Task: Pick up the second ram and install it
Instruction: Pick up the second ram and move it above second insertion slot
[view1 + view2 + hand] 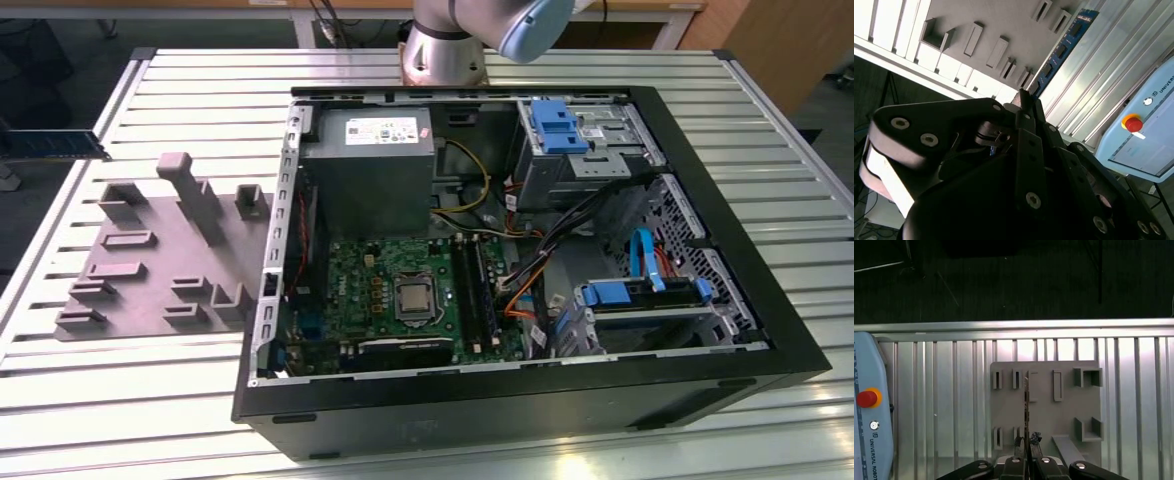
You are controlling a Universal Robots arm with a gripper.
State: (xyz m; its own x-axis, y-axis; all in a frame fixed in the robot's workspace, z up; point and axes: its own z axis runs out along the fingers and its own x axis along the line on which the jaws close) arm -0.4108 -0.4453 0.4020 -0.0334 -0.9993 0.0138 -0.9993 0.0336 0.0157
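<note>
The second ram (1064, 47) is a long dark blue-green stick with black chips, and my gripper (1024, 97) is shut on one end of it. In the first wrist view the second ram (1026, 405) shows edge-on, rising from my gripper (1026, 442) over the grey fixture plate (1044, 390). In the exterior view the second ram (54, 143) pokes in at the far left, above the table's edge and well away from the open computer case (534, 400). The green motherboard (387, 290) lies inside the case, with long black slots (475, 290) beside the processor.
The grey fixture plate (147, 260) with raised holders lies on the slatted metal table (134, 400), at the exterior view's left of the case. A pale blue teach pendant (869, 410) with a red stop button lies on the table. Cables and blue drive brackets (641, 290) fill the case's right half.
</note>
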